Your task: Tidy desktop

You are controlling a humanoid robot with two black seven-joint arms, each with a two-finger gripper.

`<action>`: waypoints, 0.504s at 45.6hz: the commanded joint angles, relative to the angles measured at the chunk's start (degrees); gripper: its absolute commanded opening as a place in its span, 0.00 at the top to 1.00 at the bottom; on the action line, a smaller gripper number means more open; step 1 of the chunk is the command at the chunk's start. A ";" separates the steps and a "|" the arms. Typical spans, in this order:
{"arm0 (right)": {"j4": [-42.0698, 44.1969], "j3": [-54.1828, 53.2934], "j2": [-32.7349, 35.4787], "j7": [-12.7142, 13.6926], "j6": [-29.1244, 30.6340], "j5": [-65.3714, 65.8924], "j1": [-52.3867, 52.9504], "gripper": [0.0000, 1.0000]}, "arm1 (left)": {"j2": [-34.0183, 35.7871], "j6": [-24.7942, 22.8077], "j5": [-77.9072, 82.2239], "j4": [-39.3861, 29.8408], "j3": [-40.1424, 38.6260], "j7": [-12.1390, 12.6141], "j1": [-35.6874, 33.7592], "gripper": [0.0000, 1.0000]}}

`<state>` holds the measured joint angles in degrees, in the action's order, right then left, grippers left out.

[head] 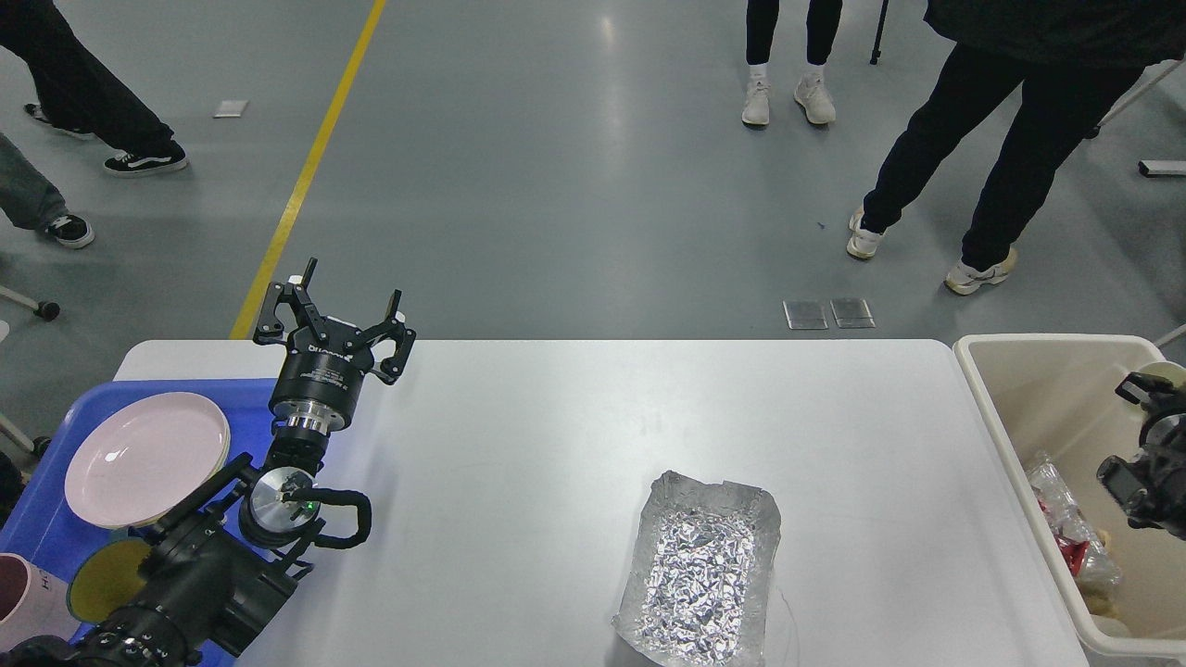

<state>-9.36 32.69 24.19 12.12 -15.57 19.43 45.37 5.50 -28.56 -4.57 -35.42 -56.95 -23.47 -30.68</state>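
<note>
The white desktop (556,435) fills the lower view. A crumpled silver foil tray (700,565) lies on it, right of centre near the front edge. My left gripper (335,315) is open and empty, raised over the desktop's far left corner beside the blue tray (42,528). My right gripper (1149,394) shows only as a dark shape at the right edge, over the beige bin (1028,398). A pale curved piece, like a paper cup's rim (1164,370), shows at its tip. I cannot tell whether the fingers hold it.
The blue tray holds a pink plate (144,459), a yellow-green dish (104,579) and a pink cup (20,597). The bin holds wrappers and plastic trash (1066,519). Several people stand on the grey floor beyond the desktop.
</note>
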 commanded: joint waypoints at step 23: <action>-23.13 -0.26 6.83 0.63 0.10 -0.36 16.84 0.00 | -0.05 0.00 0.00 0.00 0.00 0.00 0.00 0.04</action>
<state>-21.51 32.20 26.13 12.72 -15.53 19.13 55.41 5.47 -28.56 -4.62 -35.42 -56.95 -23.47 -30.68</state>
